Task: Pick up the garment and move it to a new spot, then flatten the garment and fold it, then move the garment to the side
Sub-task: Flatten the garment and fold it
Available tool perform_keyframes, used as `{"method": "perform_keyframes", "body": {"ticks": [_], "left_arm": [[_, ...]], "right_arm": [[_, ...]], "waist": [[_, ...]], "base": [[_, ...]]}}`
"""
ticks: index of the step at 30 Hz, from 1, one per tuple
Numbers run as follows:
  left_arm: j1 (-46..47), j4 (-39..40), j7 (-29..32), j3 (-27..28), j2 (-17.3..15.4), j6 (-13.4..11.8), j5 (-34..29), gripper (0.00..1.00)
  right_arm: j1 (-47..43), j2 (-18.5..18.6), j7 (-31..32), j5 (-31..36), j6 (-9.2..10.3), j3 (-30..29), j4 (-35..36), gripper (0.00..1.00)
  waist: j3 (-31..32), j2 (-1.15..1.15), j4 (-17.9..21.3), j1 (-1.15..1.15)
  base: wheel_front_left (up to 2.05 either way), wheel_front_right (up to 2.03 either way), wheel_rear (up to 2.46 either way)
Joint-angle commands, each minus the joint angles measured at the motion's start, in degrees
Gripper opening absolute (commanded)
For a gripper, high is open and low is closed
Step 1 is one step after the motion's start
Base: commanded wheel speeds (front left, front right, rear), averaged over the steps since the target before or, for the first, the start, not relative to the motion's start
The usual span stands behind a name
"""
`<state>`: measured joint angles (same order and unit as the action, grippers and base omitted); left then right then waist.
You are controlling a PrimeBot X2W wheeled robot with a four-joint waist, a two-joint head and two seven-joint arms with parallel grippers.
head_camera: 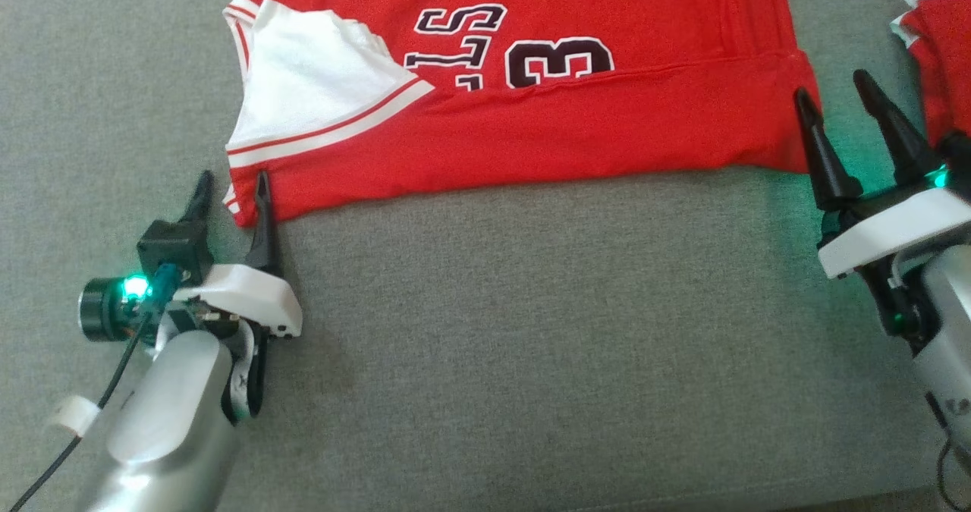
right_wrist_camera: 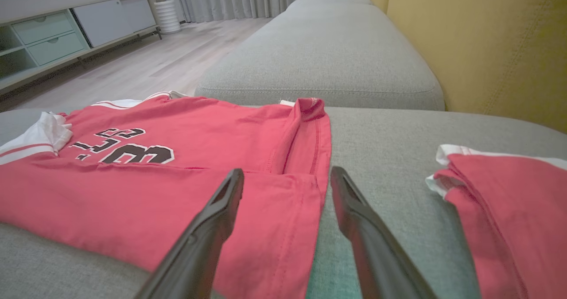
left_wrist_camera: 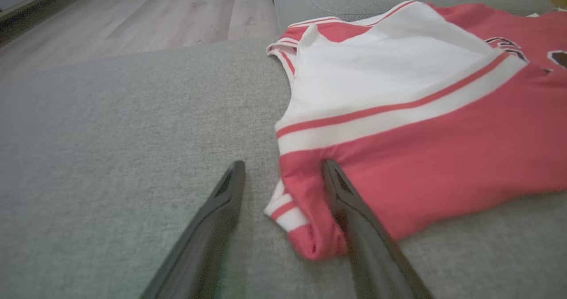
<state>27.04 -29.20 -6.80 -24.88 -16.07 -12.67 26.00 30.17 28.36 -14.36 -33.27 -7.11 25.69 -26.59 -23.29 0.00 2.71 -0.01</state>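
Observation:
The garment (head_camera: 531,117) is a red jersey with white trim and dark lettering, lying on the grey couch cushion (head_camera: 531,330) with its near edge folded over. My left gripper (head_camera: 233,182) is open at its near left corner (left_wrist_camera: 305,228), one finger over the red cloth, the other on bare cushion. My right gripper (head_camera: 831,91) is open at the near right corner (right_wrist_camera: 283,210), straddling the garment's side edge (right_wrist_camera: 319,188). Neither holds anything. A white sleeve (left_wrist_camera: 381,77) lies folded over the left part.
A second red and white piece of clothing (head_camera: 937,64) lies at the far right of the cushion (right_wrist_camera: 509,219). A yellow backrest (right_wrist_camera: 487,46) runs along the right. Wood floor (left_wrist_camera: 133,20) and a low cabinet (right_wrist_camera: 53,37) lie beyond the couch.

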Motion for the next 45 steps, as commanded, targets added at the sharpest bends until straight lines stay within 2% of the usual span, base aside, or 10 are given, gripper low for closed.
{"method": "perform_keyframes", "body": {"ticks": [1,2,6,15,16,18,36,43,44,45], "left_arm": [[-1.20,-0.30,1.67,1.84,-0.96,-0.50,0.94,0.72],[-1.78,0.11,2.28,1.71,-0.85,-0.40,1.30,0.67],[-5.04,3.54,5.07,0.28,-0.50,0.67,2.49,0.00],[-7.39,12.13,3.41,-0.98,-2.68,1.42,1.13,0.00],[-7.24,12.51,3.03,-0.97,-3.05,1.22,0.70,0.00],[-6.77,13.01,2.54,-1.18,-3.76,1.10,-0.17,0.00],[-21.15,22.62,5.51,-5.65,-8.29,0.56,-0.17,0.00],[-24.99,26.86,7.91,-6.64,-9.44,0.59,1.16,0.00],[-24.74,26.88,7.92,-6.65,-9.76,0.58,0.87,0.00],[-23.97,26.87,7.85,-6.36,-9.83,0.43,0.79,0.73]], "right_arm": [[-1.40,0.35,-0.63,-0.35,-0.37,0.55,0.58,1.00],[-1.58,0.10,-0.63,-0.78,-0.37,0.85,-0.07,1.00],[-1.87,-0.76,-0.63,-2.88,-0.37,3.11,-4.07,1.00],[0.85,-3.86,3.43,-10.15,-0.37,7.20,-14.61,1.00],[0.99,-4.25,4.64,-11.22,-0.37,7.78,-15.58,0.85],[1.17,-4.20,5.76,-12.77,-0.37,9.03,-16.48,0.00],[-14.13,13.03,7.52,-21.13,-0.37,14.19,-3.44,0.00],[-19.28,14.56,7.62,-19.90,-0.37,10.53,0.09,0.02],[-19.44,14.48,7.42,-18.81,-0.37,9.63,0.05,0.85],[-19.47,13.76,7.37,-16.52,-0.37,8.22,0.45,1.00]], "waist": [[0.45,0.00,0.06,0.01],[0.78,0.00,0.08,0.01],[2.27,0.00,-0.19,0.01],[4.45,0.00,-1.76,0.01],[4.73,0.00,-1.95,0.01],[5.20,0.00,-2.43,0.01],[10.34,0.00,-3.37,0.01],[9.81,0.00,-3.02,0.01],[9.62,0.00,-2.90,0.01],[9.30,0.00,-2.56,0.01]], "base": [[0.00,0.00,0.00],[0.00,0.00,0.00],[0.00,0.00,0.00],[0.00,0.00,0.00],[0.00,0.00,0.00],[0.00,0.00,0.00],[0.00,0.00,0.00],[0.00,0.00,0.00],[0.00,0.00,0.00],[0.00,0.00,0.00]]}}
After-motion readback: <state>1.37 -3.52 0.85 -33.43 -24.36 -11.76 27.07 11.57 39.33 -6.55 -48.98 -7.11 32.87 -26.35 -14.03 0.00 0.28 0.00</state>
